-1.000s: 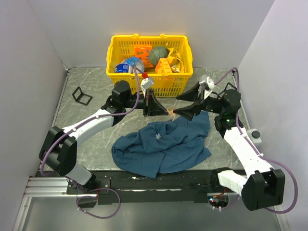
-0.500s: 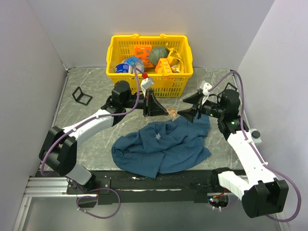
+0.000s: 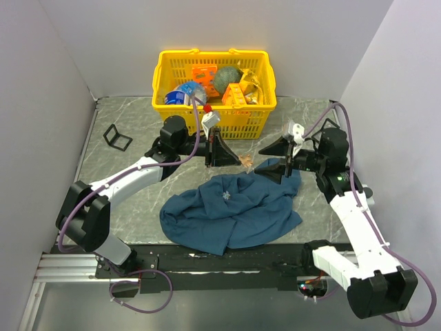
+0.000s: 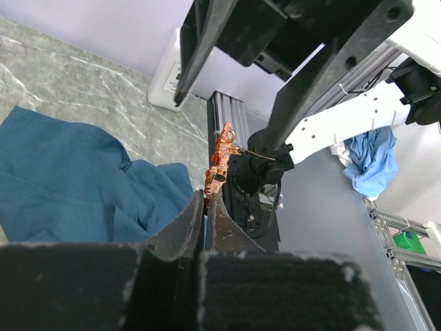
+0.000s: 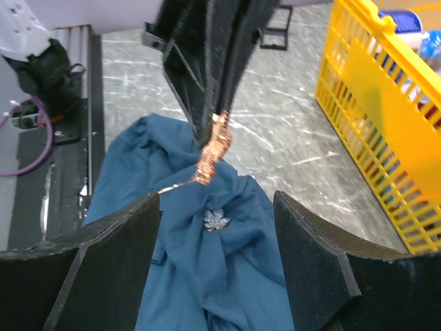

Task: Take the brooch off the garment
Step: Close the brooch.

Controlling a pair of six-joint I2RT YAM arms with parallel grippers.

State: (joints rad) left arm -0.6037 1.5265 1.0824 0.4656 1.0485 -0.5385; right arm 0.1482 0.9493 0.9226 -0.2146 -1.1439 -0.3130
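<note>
Left wrist view: left end effector [image 4: 205, 198] pinches brooch [image 4: 219, 157]; tiny from top.

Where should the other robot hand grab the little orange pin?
Probably by the free end of the brooch, which sticks out past the left fingers pinching it. Bring the open right gripper in from that end, closing across the thin, flat faces.

2 arms w/ 1 gripper each: left gripper [image 4: 207, 196], right gripper [image 5: 215, 200]. 1 blue garment [image 3: 234, 207]. 1 orange-red brooch [image 4: 220, 155], plus 1 small silver snowflake pin [image 5: 216, 220] on the cloth. 1 yellow basket [image 3: 213, 110]; inside it 2 orange boxes [image 3: 204, 73], 1 grey-green ball [image 3: 226, 79], other bits too jumbled to count. 1 black folded frame [image 3: 118, 137].
</note>
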